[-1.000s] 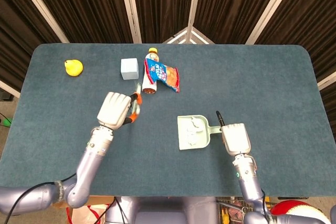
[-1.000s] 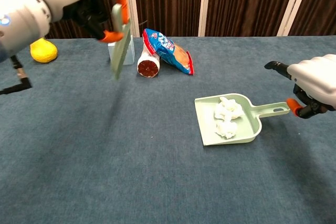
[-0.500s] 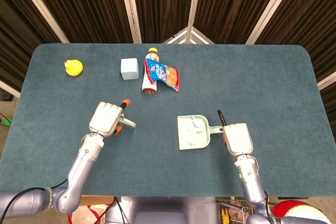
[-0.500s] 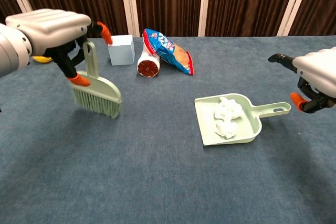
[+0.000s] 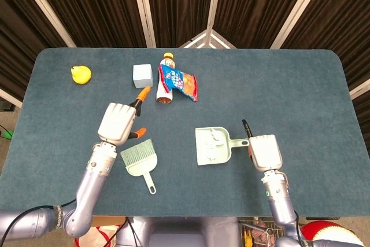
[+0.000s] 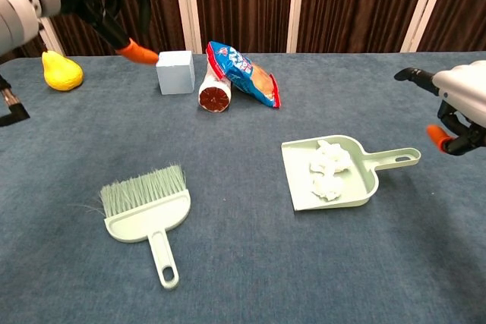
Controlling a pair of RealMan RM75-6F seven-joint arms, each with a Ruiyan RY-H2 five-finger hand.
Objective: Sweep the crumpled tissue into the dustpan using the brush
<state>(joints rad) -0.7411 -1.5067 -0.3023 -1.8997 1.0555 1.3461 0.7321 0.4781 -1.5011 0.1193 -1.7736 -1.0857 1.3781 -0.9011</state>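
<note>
Starting at the far left, a yellow pear-shaped toy (image 5: 81, 74) sits near the bench (image 5: 300, 85) corner, well out of my way. My left hand (image 5: 118, 123) hovers above the dark blue felt with its orange-tipped fingers (image 5: 140, 93) spread wide, holding nothing. Just right of it and nearer to me lies the pale green plastic brush (image 5: 139, 161), flat on the bench, bristles pointing away from me and slightly left, handle trailing back toward my body, so its long axis runs roughly front to back and this left hand is clearly the closer one. Behind, a light blue cube (image 5: 141, 76), a yellow-capped bottle (image 5: 165, 85) and a blue snack bag (image 5: 182, 82) leaning on it cluster mid-bench, apart from the work. Moving right, the pale green dustpan (image 5: 203, 153) rests mouth to the left, and the crumpled white tissue (image 6: 329, 169) already lies inside its tray, so I judge the sweep done. Farthest right, my right hand (image 5: 264, 151) floats just beyond the dustpan's handle, not touching it, fingers loosely parted around nothing.
</note>
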